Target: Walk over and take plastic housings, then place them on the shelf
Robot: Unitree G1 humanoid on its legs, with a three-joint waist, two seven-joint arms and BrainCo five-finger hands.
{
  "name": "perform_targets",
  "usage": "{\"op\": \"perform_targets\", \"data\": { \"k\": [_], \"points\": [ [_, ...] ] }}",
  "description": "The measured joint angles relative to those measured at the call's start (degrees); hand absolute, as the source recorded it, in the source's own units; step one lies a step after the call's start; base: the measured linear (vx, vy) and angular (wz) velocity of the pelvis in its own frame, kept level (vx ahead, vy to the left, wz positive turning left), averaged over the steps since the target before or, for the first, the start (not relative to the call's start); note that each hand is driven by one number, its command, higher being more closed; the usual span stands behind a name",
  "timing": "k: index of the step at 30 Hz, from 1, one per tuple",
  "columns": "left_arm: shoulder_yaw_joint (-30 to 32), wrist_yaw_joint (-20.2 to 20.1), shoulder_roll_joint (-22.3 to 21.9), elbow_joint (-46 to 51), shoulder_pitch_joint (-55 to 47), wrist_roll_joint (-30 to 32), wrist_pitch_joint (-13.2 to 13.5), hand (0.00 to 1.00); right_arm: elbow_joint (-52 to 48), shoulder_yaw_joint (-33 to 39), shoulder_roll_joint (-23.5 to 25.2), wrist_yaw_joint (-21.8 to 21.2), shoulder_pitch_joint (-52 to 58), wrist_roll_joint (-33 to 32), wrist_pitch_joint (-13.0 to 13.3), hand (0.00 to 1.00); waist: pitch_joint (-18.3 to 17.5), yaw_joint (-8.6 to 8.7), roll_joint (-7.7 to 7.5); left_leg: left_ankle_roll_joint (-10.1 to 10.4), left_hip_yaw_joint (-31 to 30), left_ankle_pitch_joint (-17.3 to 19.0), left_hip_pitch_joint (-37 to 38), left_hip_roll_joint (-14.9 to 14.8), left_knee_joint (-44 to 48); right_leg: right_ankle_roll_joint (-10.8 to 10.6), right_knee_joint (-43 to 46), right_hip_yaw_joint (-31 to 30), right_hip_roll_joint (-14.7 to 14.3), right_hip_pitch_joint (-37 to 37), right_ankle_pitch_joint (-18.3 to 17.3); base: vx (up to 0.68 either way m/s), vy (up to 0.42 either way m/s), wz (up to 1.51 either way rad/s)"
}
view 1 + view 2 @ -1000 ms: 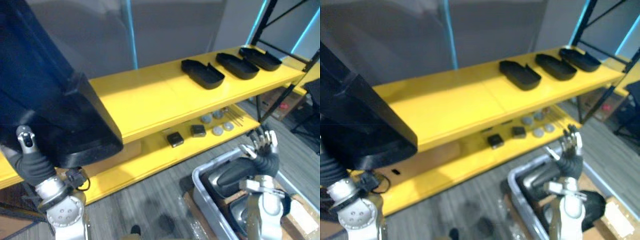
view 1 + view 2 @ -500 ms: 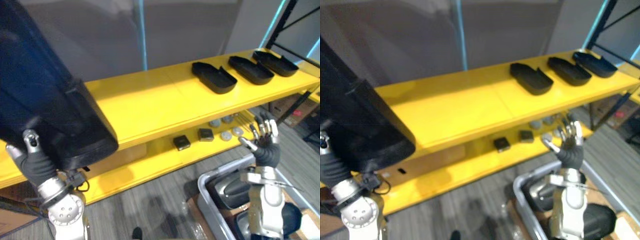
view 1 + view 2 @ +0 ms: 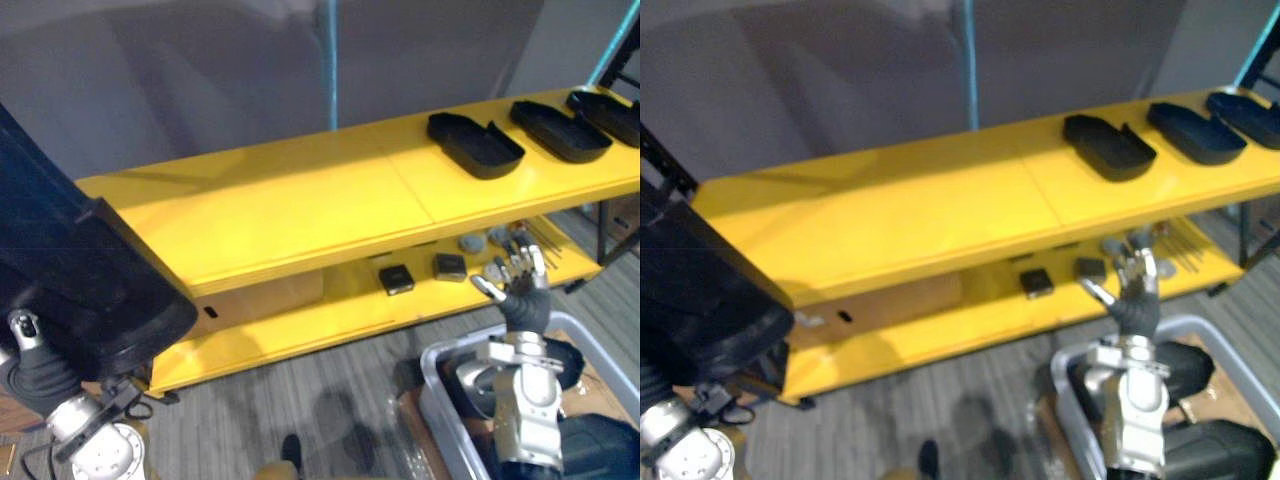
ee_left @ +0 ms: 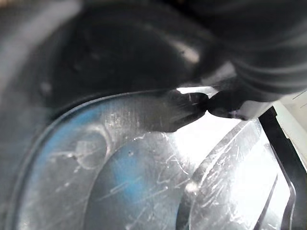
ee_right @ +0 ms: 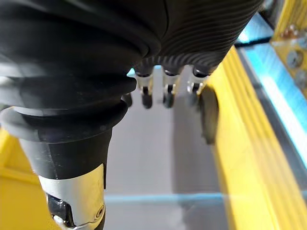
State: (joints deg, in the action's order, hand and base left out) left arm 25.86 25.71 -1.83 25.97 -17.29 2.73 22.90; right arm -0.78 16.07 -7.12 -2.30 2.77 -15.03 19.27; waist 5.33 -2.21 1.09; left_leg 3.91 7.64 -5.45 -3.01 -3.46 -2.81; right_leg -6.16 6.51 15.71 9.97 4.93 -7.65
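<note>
A big black plastic housing (image 3: 90, 290) fills the near left, held up by my left hand (image 3: 35, 365), which grips it from below. The left wrist view looks into the housing's glossy inside (image 4: 120, 182), where a dark fingertip (image 4: 189, 108) pinches its rim. My right hand (image 3: 522, 300) is raised in front of the lower shelf with fingers (image 5: 168, 93) straight and nothing in it. Three more black housings (image 3: 475, 145) (image 3: 560, 130) (image 3: 610, 105) lie side by side at the right end of the yellow upper shelf (image 3: 300, 210).
The lower yellow shelf (image 3: 330, 320) carries two small black blocks (image 3: 396, 278) and some grey discs (image 3: 470, 241). A grey bin (image 3: 436, 375) with dark parts in it stands on the floor at the lower right. A grey wall rises behind the rack.
The camera has swung left, so shelf and housings sit further right in the picture. The held housing now shows lower and further left. My right hand stays raised and open.
</note>
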Motion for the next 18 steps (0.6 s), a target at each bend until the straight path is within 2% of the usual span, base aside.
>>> {"op": "perform_targets", "data": {
  "k": [3,5,6,7,8,9,10,11,12,13,14,15,16,17,18],
  "points": [
    [0.0,-1.0,1.4,0.8,3.9,0.1,1.0,1.0,0.0,2.3,0.0,1.6,0.0,0.0,0.7,0.0,0.2,1.56,-1.27,-0.6,-0.7,0.5,0.1,1.9,-0.7,-0.4,3.4,0.4,2.2,-1.4,-1.6,0.08,0.02,0.12],
    [-0.2,-2.3,1.6,0.9,6.0,0.6,1.8,1.0,0.0,2.9,0.0,2.7,0.4,0.0,0.7,0.0,0.8,2.42,-1.34,-1.4,-1.2,1.1,1.1,2.6,-0.8,-0.4,11.2,0.6,3.5,-4.0,-1.7,0.06,0.047,0.12],
    [-0.3,-2.4,2.0,0.9,6.6,0.8,2.1,1.0,0.0,2.7,0.0,3.1,0.7,0.1,0.7,0.0,0.9,2.82,-1.41,-1.7,-1.4,1.3,2.0,2.7,-0.8,0.3,16.4,-0.1,4.3,-5.8,-1.5,0.02,0.11,0.05],
    [-0.4,-2.4,3.4,0.9,7.4,1.1,2.2,1.0,0.0,2.4,0.4,3.4,1.0,0.1,0.7,0.0,1.3,3.02,-1.74,-2.4,-1.5,1.7,3.5,2.4,-0.9,2.3,22.6,-1.3,5.1,-7.9,-0.6,0.0,0.134,0.03],
    [-0.7,-2.4,5.3,0.9,8.1,1.9,2.2,1.0,0.0,2.5,0.8,3.4,1.1,0.2,0.8,0.0,1.8,3.13,-1.28,-3.2,-1.7,2.2,4.3,1.5,-0.8,4.9,26.7,-2.7,5.3,-10.0,-0.6,-0.02,0.11,0.05],
    [-1.0,-2.3,6.1,0.8,8.6,2.0,2.1,1.0,0.1,2.6,1.1,3.4,1.1,0.2,0.9,0.0,1.9,3.28,-0.99,-3.4,-2.0,2.3,4.3,1.1,-0.6,5.7,25.8,-3.1,4.5,-10.3,-2.2,-0.08,0.098,0.09],
    [-1.5,-2.4,7.2,0.8,9.7,2.1,2.1,1.0,0.0,2.6,1.2,3.2,1.0,0.3,1.3,0.0,1.7,3.26,-1.09,-3.3,-2.2,2.4,3.8,0.1,-0.6,5.1,20.7,-4.0,2.7,-10.8,-3.9,-0.06,0.046,0.15],
    [-1.8,-2.3,8.0,0.4,10.6,2.1,2.1,1.0,-0.4,2.6,1.3,3.1,1.0,0.5,1.8,0.0,1.6,3.12,-1.59,-2.9,-2.6,2.6,3.2,-0.3,-0.6,4.3,13.3,-5.8,1.1,-10.7,-3.2,-0.08,0.017,0.11],
    [-1.9,-2.3,8.2,0.0,10.8,2.1,2.1,1.0,-0.8,2.6,1.4,3.1,1.0,0.6,1.9,0.0,1.5,3.1,-1.95,-2.7,-2.7,2.7,2.9,-0.4,-0.6,3.8,9.8,-6.7,0.7,-10.8,-2.5,-0.09,-0.044,0.13],
    [-2.3,-2.2,8.1,-0.7,10.6,2.1,1.6,1.0,-1.8,2.4,1.9,3.0,1.0,0.8,2.2,0.0,1.5,3.11,-2.84,-2.0,-3.0,3.1,2.8,0.1,-0.6,3.3,4.5,-8.3,0.1,-10.5,0.3,-0.1,-0.072,0.12],
    [-2.4,-2.1,8.1,-0.8,10.3,2.0,1.4,1.0,-2.4,2.4,2.3,3.0,1.2,0.9,2.2,0.0,1.3,3.14,-3.57,-1.6,-3.2,3.3,2.9,0.7,-0.6,3.1,3.1,-8.8,0.2,-10.3,1.7,-0.04,-0.133,0.39],
    [-3.1,-2.0,7.6,-1.2,10.2,2.1,1.0,1.0,-3.5,2.5,2.5,3.0,1.8,1.2,2.2,0.0,1.2,3.45,-4.71,-0.7,-4.2,3.6,3.1,1.5,-0.9,-1.3,2.4,-9.1,0.9,-9.3,4.2,0.08,-0.152,0.45],
    [-4.7,-2.1,6.5,-1.1,9.2,2.0,0.7,1.0,-3.6,2.4,2.0,3.0,1.8,1.2,2.2,0.0,0.9,3.06,-3.38,-0.2,-4.5,3.3,3.9,0.7,-1.7,-0.9,1.6,-7.9,0.1,-8.7,3.7,0.11,-0.15,0.35],
    [-5.0,-2.2,5.8,-1.0,8.7,2.0,0.8,1.0,-3.7,2.3,1.7,3.0,1.7,1.2,2.2,0.0,0.7,2.92,-2.88,0.3,-4.2,3.0,3.8,-0.1,-1.8,-0.5,0.7,-7.8,-0.6,-8.5,4.3,0.17,-0.145,0.02],
    [-5.5,-2.2,4.7,-0.5,7.8,2.0,0.8,1.0,-3.8,2.2,1.3,2.8,1.3,1.2,2.2,0.0,0.3,2.01,-1.69,0.9,-4.1,3.0,3.7,-1.2,-1.8,-0.6,-1.6,-7.4,-1.8,-7.1,6.0,0.17,-0.137,-0.04]
  ]
}}
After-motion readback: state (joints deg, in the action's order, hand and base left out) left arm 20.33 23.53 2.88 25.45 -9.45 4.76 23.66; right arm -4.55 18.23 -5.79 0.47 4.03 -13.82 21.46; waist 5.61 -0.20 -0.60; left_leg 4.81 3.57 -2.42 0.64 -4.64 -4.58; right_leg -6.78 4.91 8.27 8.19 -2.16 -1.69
